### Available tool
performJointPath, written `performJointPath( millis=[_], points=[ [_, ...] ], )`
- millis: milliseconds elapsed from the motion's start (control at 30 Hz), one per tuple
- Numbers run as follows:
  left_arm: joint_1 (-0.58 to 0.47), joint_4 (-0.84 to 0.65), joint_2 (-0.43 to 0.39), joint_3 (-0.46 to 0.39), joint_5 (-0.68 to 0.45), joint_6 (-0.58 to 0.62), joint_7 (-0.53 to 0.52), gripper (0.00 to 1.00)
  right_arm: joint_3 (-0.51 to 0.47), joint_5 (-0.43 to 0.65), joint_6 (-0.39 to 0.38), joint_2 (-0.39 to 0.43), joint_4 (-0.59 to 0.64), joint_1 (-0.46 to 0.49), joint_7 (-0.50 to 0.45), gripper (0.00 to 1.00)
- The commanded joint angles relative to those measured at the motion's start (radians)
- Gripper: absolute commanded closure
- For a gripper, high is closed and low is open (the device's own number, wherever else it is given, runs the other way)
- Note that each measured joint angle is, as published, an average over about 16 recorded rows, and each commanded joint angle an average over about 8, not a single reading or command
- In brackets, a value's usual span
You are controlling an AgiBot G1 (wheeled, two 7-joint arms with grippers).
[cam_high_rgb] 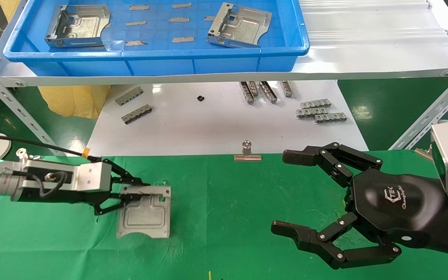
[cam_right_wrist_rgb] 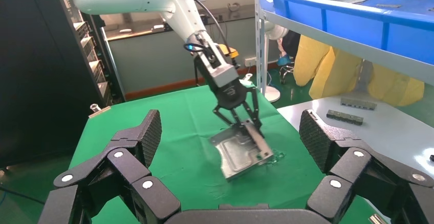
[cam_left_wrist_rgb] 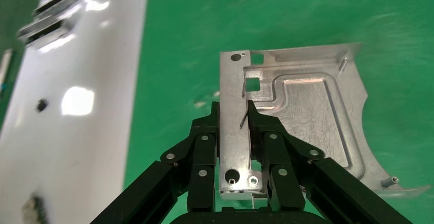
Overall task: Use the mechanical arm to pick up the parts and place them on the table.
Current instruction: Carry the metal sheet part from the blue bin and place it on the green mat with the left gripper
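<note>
My left gripper is shut on the bent-up edge flange of a shiny metal part at the left of the green table. In the left wrist view its fingers clamp the flange of the part from both sides. The right wrist view shows the part tilted, its low edge at the cloth. Two more parts lie in the blue bin. My right gripper, the black mechanical hand, is open and empty over the table's right side.
The bin stands on a grey metal shelf with slanted struts on both sides. Small grey ribbed strips lie on the white sheet behind the table. A silver binder clip sits at the table's far edge.
</note>
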State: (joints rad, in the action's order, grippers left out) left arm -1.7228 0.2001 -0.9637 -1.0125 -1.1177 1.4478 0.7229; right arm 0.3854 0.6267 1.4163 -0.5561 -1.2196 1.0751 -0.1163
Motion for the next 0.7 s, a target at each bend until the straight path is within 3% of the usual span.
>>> performJointPath(
  millis=[33, 400, 700],
  points=[
    [0.002, -0.032, -0.017, 0.004, 0.003, -0.022, 0.017, 0.00, 0.000, 0.000, 0.000, 0.000, 0.000, 0.000, 0.000, 0.00],
    [-0.013, -0.105, -0.041, 0.006, 0.007, 0.013, 0.067, 0.00, 0.000, 0.000, 0.000, 0.000, 0.000, 0.000, 0.000, 0.00],
    [0.004, -0.177, 0.007, 0.085, 0.128, 0.140, -0.076, 0.00, 0.000, 0.000, 0.000, 0.000, 0.000, 0.000, 0.000, 0.00]
  ],
)
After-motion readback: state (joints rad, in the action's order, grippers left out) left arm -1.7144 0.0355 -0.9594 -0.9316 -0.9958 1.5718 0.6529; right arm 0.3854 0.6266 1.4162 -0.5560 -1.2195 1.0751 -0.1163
